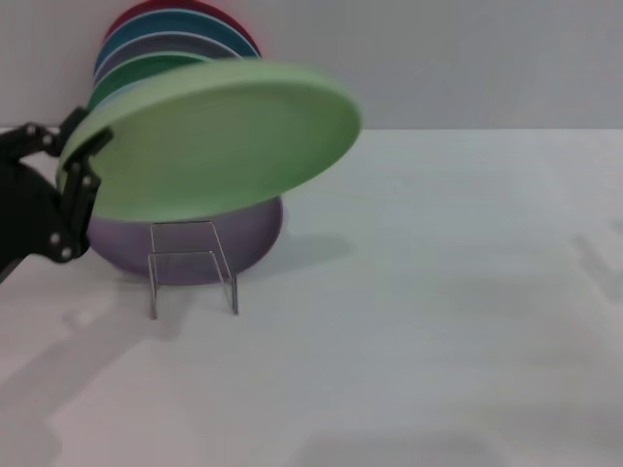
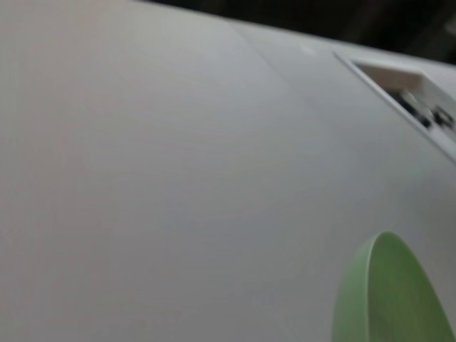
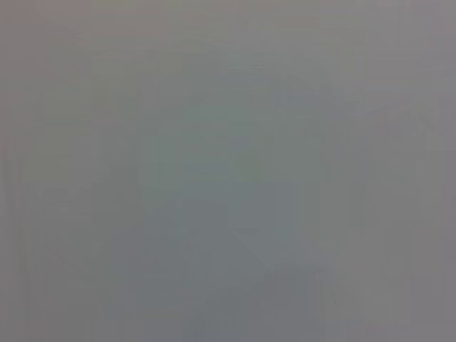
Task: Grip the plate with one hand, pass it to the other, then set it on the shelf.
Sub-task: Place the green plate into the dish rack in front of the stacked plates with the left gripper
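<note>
The light mint-green plate (image 1: 219,141) hangs tilted in the air above the table at the left of the head view. My left gripper (image 1: 86,165) is shut on its left rim, black fingers clamped over the edge. The plate's edge also shows in the left wrist view (image 2: 392,299). The metal wire shelf (image 1: 193,268) stands on the table just below the plate. My right gripper is out of view; the right wrist view shows only a plain grey surface.
A lilac-purple plate (image 1: 248,238) leans behind the shelf. Behind it stand several more plates on edge, a darker green one (image 1: 136,73), a blue one (image 1: 156,39) and a red one (image 1: 161,12). White table (image 1: 438,292) stretches to the right.
</note>
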Tool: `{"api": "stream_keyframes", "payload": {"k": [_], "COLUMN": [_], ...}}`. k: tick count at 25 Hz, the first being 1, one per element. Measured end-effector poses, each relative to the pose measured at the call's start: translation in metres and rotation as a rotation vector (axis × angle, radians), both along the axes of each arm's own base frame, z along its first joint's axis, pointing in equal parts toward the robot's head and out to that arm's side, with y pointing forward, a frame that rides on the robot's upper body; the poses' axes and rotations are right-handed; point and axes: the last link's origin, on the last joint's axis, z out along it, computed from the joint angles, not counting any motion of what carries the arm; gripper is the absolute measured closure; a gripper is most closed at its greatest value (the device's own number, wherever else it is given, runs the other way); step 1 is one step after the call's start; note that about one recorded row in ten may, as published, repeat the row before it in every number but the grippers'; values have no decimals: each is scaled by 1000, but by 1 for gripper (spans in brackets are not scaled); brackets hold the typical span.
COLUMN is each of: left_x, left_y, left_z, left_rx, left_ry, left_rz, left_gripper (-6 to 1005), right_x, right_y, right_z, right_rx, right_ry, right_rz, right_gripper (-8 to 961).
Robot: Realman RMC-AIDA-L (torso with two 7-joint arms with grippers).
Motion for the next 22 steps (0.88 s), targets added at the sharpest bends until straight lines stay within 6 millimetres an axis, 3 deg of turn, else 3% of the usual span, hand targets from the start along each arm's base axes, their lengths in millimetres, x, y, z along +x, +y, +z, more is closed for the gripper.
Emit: {"api": "stream_keyframes", "payload": {"k": [6,22], "left_x": [-11,-16], "left_y": [2,14], "left_z": [-2,-8], "left_rx": [41,35], "left_ry": [116,198], "left_rz": [25,67], "left_gripper": [918,915], "right_x": [-7,-14], "right_y": [-3,-3], "right_z": [-4,-10], "right_rx": [-9,-22], "right_ry": [-22,-47], "right_rz": [52,94], "right_gripper": [229,228]}}
